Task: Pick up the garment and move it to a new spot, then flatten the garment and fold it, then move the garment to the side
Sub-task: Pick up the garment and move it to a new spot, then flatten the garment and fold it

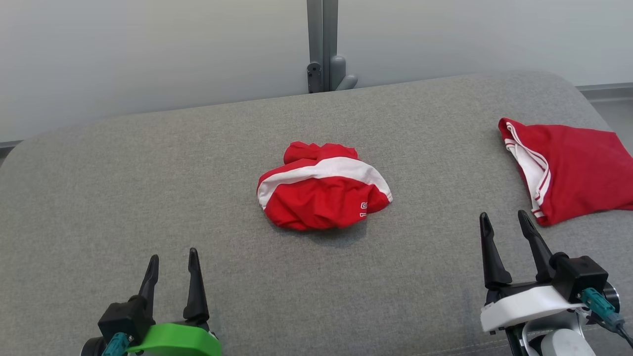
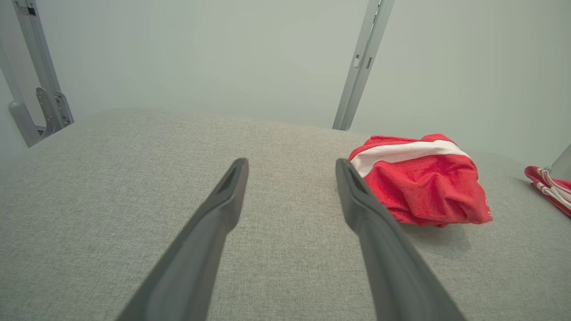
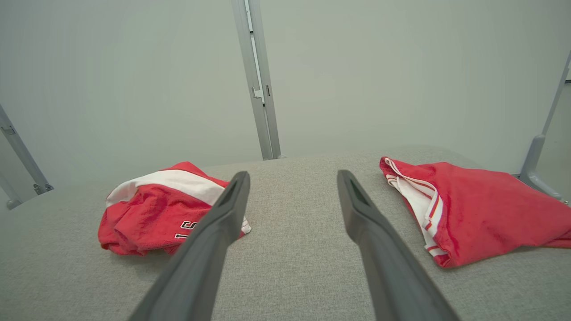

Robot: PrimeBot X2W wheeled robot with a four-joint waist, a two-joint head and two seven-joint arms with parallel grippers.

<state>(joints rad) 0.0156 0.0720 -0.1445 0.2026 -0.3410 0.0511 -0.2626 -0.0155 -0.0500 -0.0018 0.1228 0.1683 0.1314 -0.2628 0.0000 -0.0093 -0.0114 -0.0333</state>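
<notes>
Left gripper [image 2: 292, 167] spread wide over grey cushion [image 2: 111, 187], crumpled red-and-white garment [image 2: 421, 187] just right — untouched

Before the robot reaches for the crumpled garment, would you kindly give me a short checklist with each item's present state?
1. Left hand open and empty: ok.
2. Right hand open and empty: ok.
3. Crumpled garment lies free mid-way across the grey surface, touched by neither hand: ok.
4. Second red garment, at the right, lies apart from the crumpled one: ok.
5. Crumpled garment flat enough to fold: not ok, it is bunched.
6. Where its hem or collar lies for a good grasp: cannot tell.
</notes>
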